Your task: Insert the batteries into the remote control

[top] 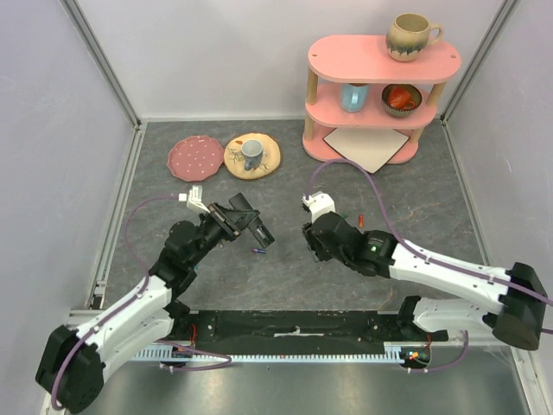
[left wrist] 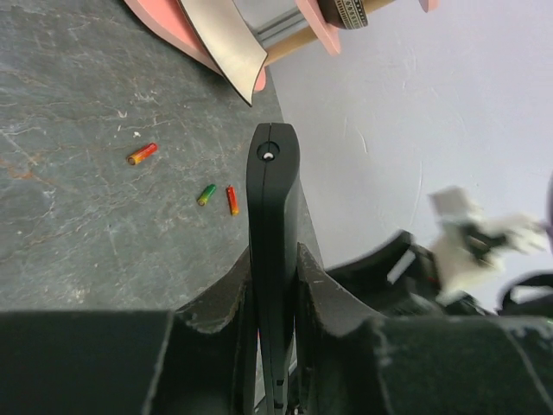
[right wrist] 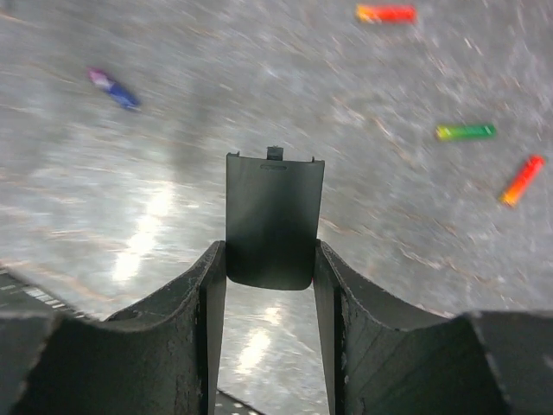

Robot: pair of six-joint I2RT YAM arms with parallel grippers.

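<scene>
Since the batteries (left wrist: 143, 154) can only go in once the compartment is bared, I read this pose as a split of the work. The left fingers (left wrist: 216, 320) are clamped on the remote control (left wrist: 272, 225), pinching its two flat faces. It stands edge-on and juts out toward 12 o'clock in the left wrist view, and appears lifted off the worktop (top: 432, 190). Held that way, the body is steady and its back already faces up.

The right fingers (right wrist: 186, 320) are closed partway on a flat black battery cover (right wrist: 274, 220). They grip its two long edges near the rounded end, with the small latch tab pointing away at 12 o'clock. The cover is apart from the remote, so the compartment is open, facing up in the top external view.

Every battery I can see lies loose on the worktop, with none in either grip. Seen from the cover in the right wrist view:
- the blue battery (right wrist: 112, 89) sits at 10 o'clock
- a red-orange battery (right wrist: 386, 13) sits at 1 o'clock
- the green battery (right wrist: 466, 131) sits at 2 o'clock
- an orange-red battery (right wrist: 522, 180) sits at 3 o'clock

From above, the blue one lies near the left fingers at about 5 o'clock, between the two arms.

I judge the cover must be put down before the right fingers are free to take a battery.
</scene>
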